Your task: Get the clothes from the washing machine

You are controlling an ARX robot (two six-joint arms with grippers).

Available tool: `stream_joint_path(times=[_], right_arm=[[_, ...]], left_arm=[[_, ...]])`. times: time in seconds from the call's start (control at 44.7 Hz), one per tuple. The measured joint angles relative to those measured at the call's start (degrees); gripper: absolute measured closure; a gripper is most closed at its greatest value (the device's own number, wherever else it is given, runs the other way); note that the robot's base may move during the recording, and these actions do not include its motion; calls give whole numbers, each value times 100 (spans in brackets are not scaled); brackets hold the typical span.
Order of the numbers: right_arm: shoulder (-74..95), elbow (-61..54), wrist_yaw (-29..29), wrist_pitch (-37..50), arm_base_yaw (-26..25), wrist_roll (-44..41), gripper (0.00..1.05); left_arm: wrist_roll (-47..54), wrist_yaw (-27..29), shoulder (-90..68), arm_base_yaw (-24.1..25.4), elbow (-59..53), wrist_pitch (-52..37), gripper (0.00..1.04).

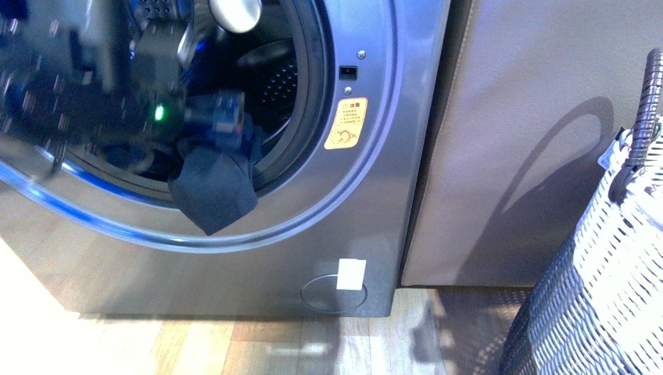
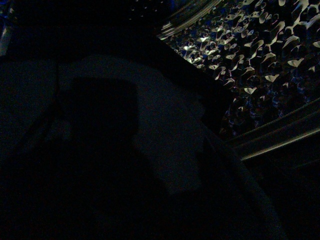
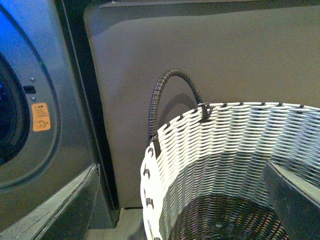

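1. Front view puts the clothes [image 1: 213, 191], a limp navy garment, half out of the washing machine [image 1: 375, 195]. Its top is bunched at the lower right of the porthole rim, and the rest hangs down over the rim against the grey front panel.
2. The left gripper [image 1: 211, 113] sits in the porthole mouth, just above the bunched cloth and touching or nearly touching it. Motion blur smears its blue fingers, so I cannot tell whether they are pinching the cloth or spread.
3. I judge the step in hand to be drawing the garment out of the perforated drum [image 1: 277, 78].
4. The next move calls for a firm hold on the cloth, a lift clear of the rim so that the tail does not snag, and a carry right to the woven basket [image 1: 618, 258].
5. Left wrist view is dark but shows the drum wall and the dark garment close up.
6. Right wrist view shows both dark fingers of the right gripper [image 3: 295, 200], one at each lower corner. The two fingers stand wide apart, so the gripper is open.
7. No tabletop is in view; the machine and the basket stand on a wooden floor.
8. An orange warning sticker [image 1: 346, 123] beside the porthole carries a short heading in East Asian characters, small print and a round pictogram, all too small to read.
9. The white tag [image 1: 351, 274] near the machine's bottom looks blank, and no brand name is visible.
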State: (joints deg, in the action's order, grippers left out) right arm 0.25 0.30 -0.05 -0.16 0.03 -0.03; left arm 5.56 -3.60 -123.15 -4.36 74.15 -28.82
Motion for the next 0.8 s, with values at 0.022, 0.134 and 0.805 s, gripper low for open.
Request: stream_joint_path(times=[0.022, 0.134, 0.805], right_arm=[[0, 0, 0, 0, 0, 0, 7], [0, 0, 0, 0, 0, 2, 7], [0, 0, 0, 0, 0, 2, 7]], left_arm=[[-2, 7, -42, 9, 103, 125, 7], [-28, 96, -249, 55, 461, 570, 7], [-951, -575, -713, 48, 831, 1270, 7]])
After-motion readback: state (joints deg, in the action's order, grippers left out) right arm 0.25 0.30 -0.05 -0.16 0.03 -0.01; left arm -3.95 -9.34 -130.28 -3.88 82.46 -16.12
